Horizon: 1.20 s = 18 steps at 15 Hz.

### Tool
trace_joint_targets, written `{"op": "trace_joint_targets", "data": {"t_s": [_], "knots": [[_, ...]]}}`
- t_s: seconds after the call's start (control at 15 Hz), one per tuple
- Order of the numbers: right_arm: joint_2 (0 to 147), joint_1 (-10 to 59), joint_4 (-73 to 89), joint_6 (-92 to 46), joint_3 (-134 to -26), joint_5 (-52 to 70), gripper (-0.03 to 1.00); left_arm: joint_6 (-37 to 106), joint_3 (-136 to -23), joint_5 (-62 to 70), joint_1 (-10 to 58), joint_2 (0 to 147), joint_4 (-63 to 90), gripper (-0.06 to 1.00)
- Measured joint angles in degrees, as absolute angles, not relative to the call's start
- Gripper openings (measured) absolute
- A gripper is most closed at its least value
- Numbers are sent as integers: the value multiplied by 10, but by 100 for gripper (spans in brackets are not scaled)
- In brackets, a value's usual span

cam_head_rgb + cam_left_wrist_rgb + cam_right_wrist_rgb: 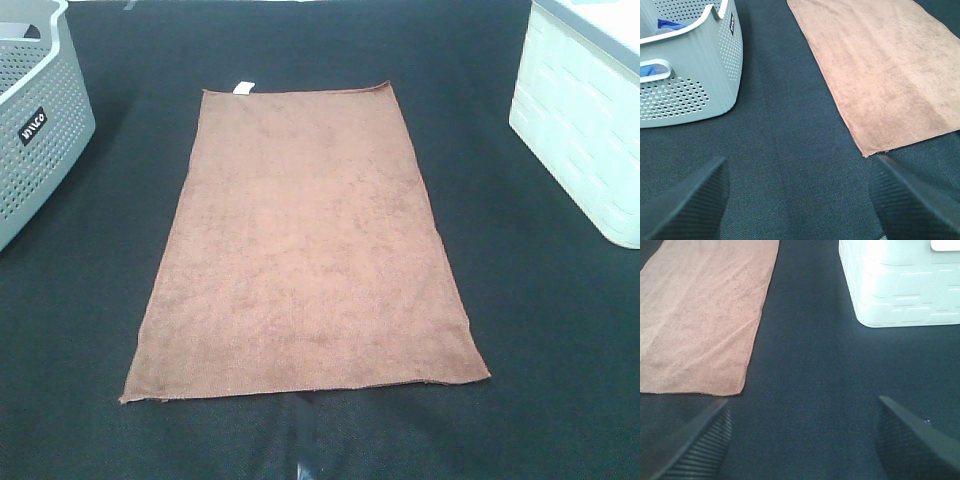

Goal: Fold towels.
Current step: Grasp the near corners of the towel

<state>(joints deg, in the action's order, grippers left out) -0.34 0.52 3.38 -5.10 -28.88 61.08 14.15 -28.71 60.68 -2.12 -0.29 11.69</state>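
Note:
The rust-brown towel (305, 245) lies flat and unfolded in the middle of the black table, its long side running front to back, with a small white tag (242, 88) on the far short edge. Neither arm shows in the exterior high view. In the left wrist view, my left gripper (800, 205) stands open over bare cloth, with the towel's (880, 75) near left corner just ahead. Equally open and empty, my right gripper (802, 440) hovers close to the towel's (700, 315) near right corner.
A grey perforated basket (35, 120) stands at the back left and holds blue fabric (667, 24). A white bin (580, 120) sits at the back right. Black table cloth (540, 330) surrounds the towel on all sides.

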Motion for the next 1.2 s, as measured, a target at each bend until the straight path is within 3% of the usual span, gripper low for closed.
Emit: {"op": "trace_joint_targets", "data": {"t_s": [1.2], "knots": [[-3,5,34,-51,-289,611,73,142,-287,607,-21,-3,117,74]]}}
